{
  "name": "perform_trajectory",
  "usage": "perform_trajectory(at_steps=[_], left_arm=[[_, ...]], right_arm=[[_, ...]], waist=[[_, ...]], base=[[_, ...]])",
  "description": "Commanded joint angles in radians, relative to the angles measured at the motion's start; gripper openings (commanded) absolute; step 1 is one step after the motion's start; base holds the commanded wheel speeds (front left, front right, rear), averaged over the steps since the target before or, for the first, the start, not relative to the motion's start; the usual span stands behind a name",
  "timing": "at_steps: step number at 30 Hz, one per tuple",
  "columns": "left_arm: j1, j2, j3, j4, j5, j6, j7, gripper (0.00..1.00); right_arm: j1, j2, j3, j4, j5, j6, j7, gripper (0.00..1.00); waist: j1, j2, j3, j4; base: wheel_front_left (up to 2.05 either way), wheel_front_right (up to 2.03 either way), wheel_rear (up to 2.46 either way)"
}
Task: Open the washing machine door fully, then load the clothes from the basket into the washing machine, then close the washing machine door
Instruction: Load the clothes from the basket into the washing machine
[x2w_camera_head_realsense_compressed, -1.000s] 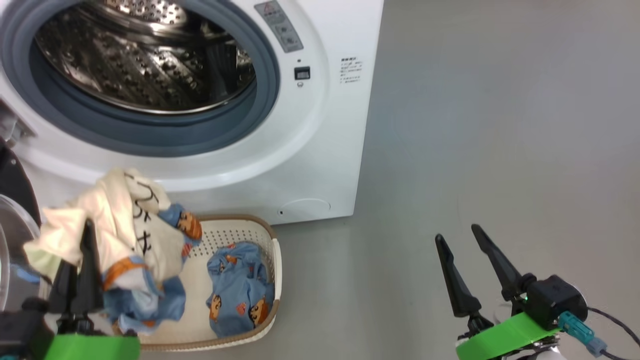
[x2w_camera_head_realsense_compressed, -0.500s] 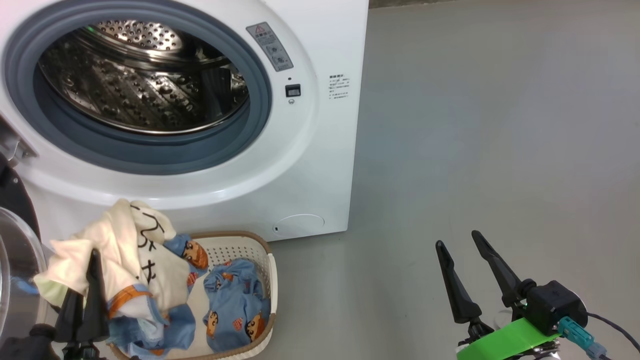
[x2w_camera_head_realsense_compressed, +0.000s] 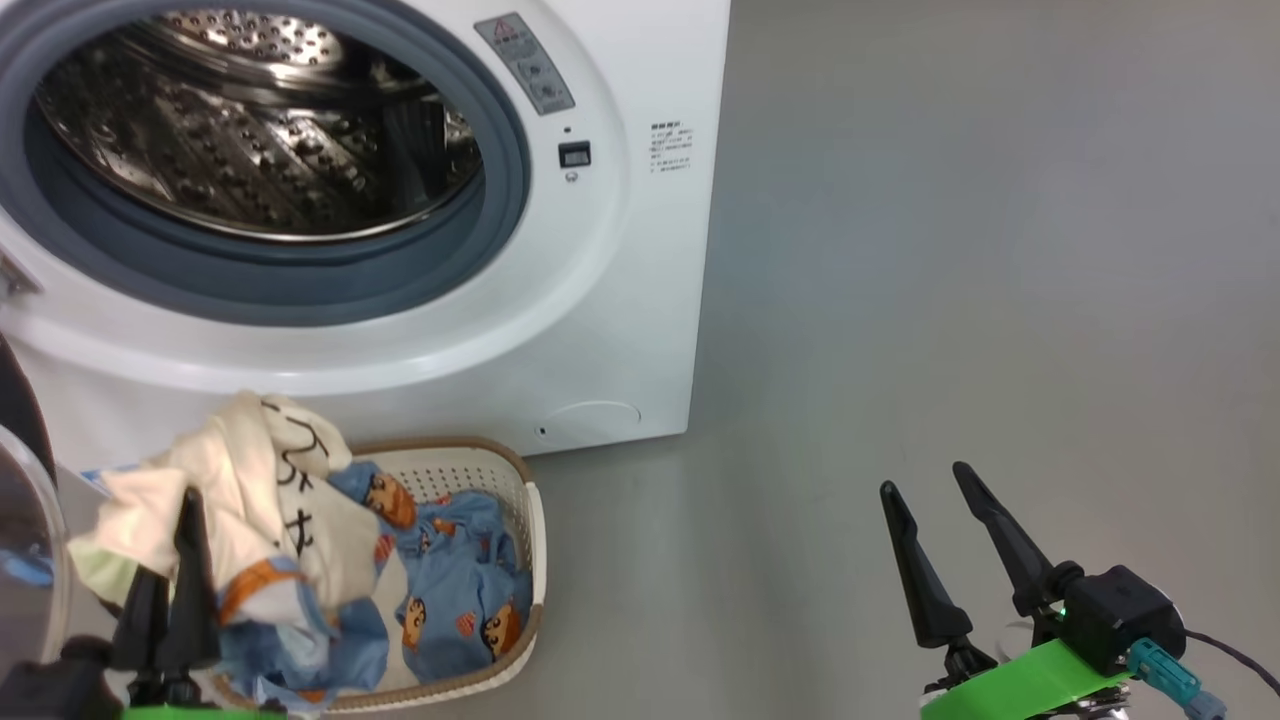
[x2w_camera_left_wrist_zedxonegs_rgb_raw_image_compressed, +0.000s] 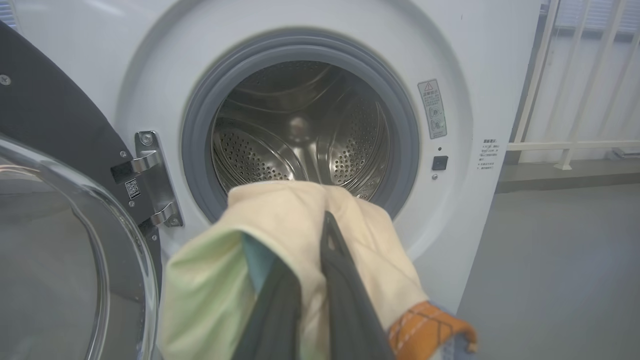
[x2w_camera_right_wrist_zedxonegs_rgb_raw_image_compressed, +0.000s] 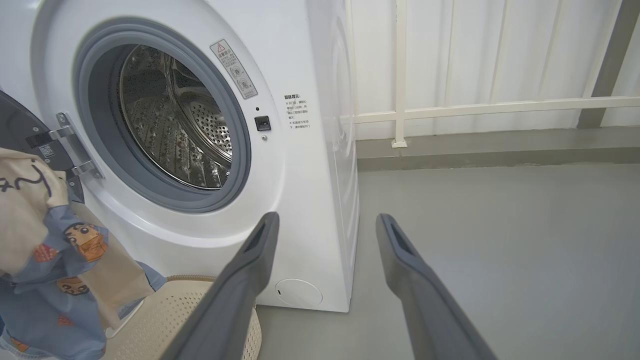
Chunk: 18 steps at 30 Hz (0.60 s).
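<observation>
- Head view, far left: the door (x2w_camera_head_realsense_compressed: 22, 520) of the washing machine (x2w_camera_head_realsense_compressed: 620, 320) stands swung open at the left edge. Its clear glass bowl and dark rim are partly cut off by the frame.
- Just right of the door, the left gripper (x2w_camera_head_realsense_compressed: 175, 555) points up and is closed on a bundle of clothes (x2w_camera_head_realsense_compressed: 265, 500). The bundle is a cream cloth with black marks and blue printed fabric hanging from it, lifted above the left end of the basket (x2w_camera_head_realsense_compressed: 532, 540).
- The basket sits on the floor (x2w_camera_head_realsense_compressed: 950, 250) just in front of the machine's lower front. A blue printed garment (x2w_camera_head_realsense_compressed: 460, 600) lies inside at its right end.
- Left wrist view: the cream cloth is pinched between the dark fingers (x2w_camera_left_wrist_zedxonegs_rgb_raw_image_compressed: 345, 300), near the machine's open mouth. The steel drum (x2w_camera_left_wrist_zedxonegs_rgb_raw_image_compressed: 300, 135) shows behind the grey seal (x2w_camera_left_wrist_zedxonegs_rgb_raw_image_compressed: 200, 125), and the metal hinge (x2w_camera_left_wrist_zedxonegs_rgb_raw_image_compressed: 150, 175) is to the left of the seal.
- Head view, far right: the right gripper (x2w_camera_head_realsense_compressed: 922, 480) is well apart from the machine and basket. It hangs over the floor with its fingers spread open, holding nothing.
</observation>
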Motion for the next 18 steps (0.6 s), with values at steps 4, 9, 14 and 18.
perform_trajectory(at_steps=[4, 9, 14, 18], left_arm=[[-0.11, 0.012, 0.021, 0.01, -0.001, -0.001, -0.006, 0.0], [-0.219, 0.036, 0.008, 0.075, -0.009, -0.014, -0.006, 0.0], [-0.362, 0.084, 0.005, 0.15, -0.015, -0.021, -0.006, 0.0], [-0.494, 0.136, -0.015, 0.23, -0.017, -0.028, -0.001, 0.0]], right_arm=[[-0.035, 0.005, 0.015, -0.038, 0.005, 0.001, -0.005, 1.0], [-0.063, 0.005, 0.017, -0.049, 0.008, 0.001, -0.005, 1.0], [-0.097, 0.005, 0.031, -0.059, 0.01, 0.001, -0.005, 1.0], [-0.127, 0.005, 0.045, -0.062, 0.01, 0.001, -0.005, 1.0]], waist=[[0.0, -0.0001, 0.086, 0.006], [0.0, -0.0001, 0.17, 0.001], [0.0, -0.0001, 0.247, -0.015], [0.0, -0.0001, 0.299, -0.034]], base=[[0.0, 0.0, 0.0], [0.0, 0.0, 0.0], [0.0, 0.0, 0.0], [0.0, 0.0, 0.0]])
